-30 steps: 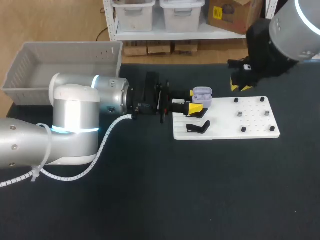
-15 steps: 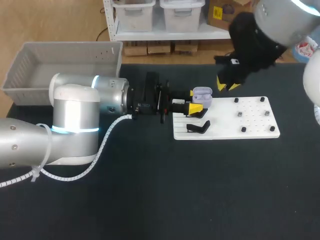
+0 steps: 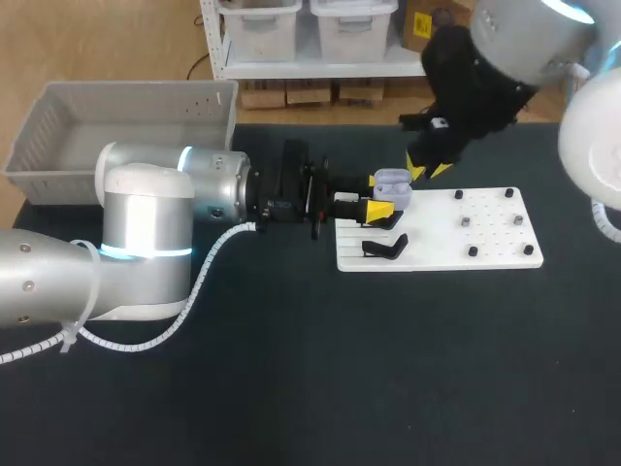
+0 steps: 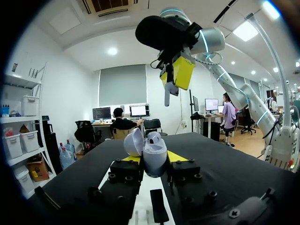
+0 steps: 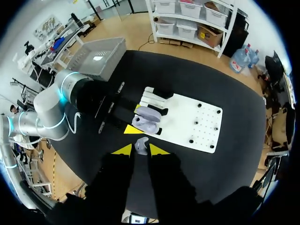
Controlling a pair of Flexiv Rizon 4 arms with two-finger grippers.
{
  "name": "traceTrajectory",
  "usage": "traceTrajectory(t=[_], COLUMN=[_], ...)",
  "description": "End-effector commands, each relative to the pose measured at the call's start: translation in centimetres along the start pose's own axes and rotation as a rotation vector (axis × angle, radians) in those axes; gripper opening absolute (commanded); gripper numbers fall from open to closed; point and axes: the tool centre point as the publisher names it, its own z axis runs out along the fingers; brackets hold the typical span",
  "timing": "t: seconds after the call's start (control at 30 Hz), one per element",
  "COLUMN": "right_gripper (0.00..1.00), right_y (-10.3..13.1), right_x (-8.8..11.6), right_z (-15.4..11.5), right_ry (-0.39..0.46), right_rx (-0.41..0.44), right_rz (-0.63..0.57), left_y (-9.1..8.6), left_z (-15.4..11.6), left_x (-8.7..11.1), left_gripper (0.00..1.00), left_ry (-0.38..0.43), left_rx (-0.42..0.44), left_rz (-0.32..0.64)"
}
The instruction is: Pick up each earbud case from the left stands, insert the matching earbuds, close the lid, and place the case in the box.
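Black cloth covers the table (image 3: 291, 388), and a white board (image 3: 495, 243) lies on it at the right middle of the head view. At the board's left edge the left gripper (image 3: 376, 195) comes in level and pinches the lavender earbud case (image 3: 394, 183) between its yellow tips, one on each flank. The left wrist view shows the lid (image 4: 133, 142) swung back and the mouth of the case facing up. Just above and right of the case in the head view, the right gripper (image 3: 424, 170) hangs with its jaws pressed on a small white earbud (image 5: 140, 146), whose stem sticks out past the tips. The gray box (image 3: 58, 146) sits in the upper left, well apart from both.

The step in hand, as I judge it, is seating this earbud in the case. To do it well, the right gripper should centre over the open body, not over the lid, with the stem in line with its pocket. I cannot tell which pocket is free. The descent should be straight and slow, keeping the yellow tips clear of the raised lid and of the left fingers. The left gripper needs to hold firm and level, since a push on the rim could tip the case or slide it in the grip. The right jaws should release only once the bud is seated.
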Motion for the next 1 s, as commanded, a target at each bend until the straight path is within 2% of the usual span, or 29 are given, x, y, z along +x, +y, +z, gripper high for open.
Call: traceTrajectory(t=[0.03, 0.57, 1.0], right_gripper=[0.0, 0.0, 0.0], right_y=[0.8, 1.0, 0.7], right_x=[-1.5, -2.4, -2.4], right_z=[1.1, 4.0, 4.9], right_ry=[0.04, 0.11, 0.136], right_rx=[0.01, 0.006, 0.006], right_rz=[-0.021, -0.062, -0.074], left_y=[-0.1, -0.1, -0.1], left_z=[0.0, 0.0, 0.0], left_x=[0.0, 0.0, 0.0], left_gripper=[0.0, 0.0, 0.0], left_ry=[-0.001, -0.001, -0.001], left_rx=[-0.005, -0.005, -0.005], left_rz=[0.003, 0.003, 0.003])
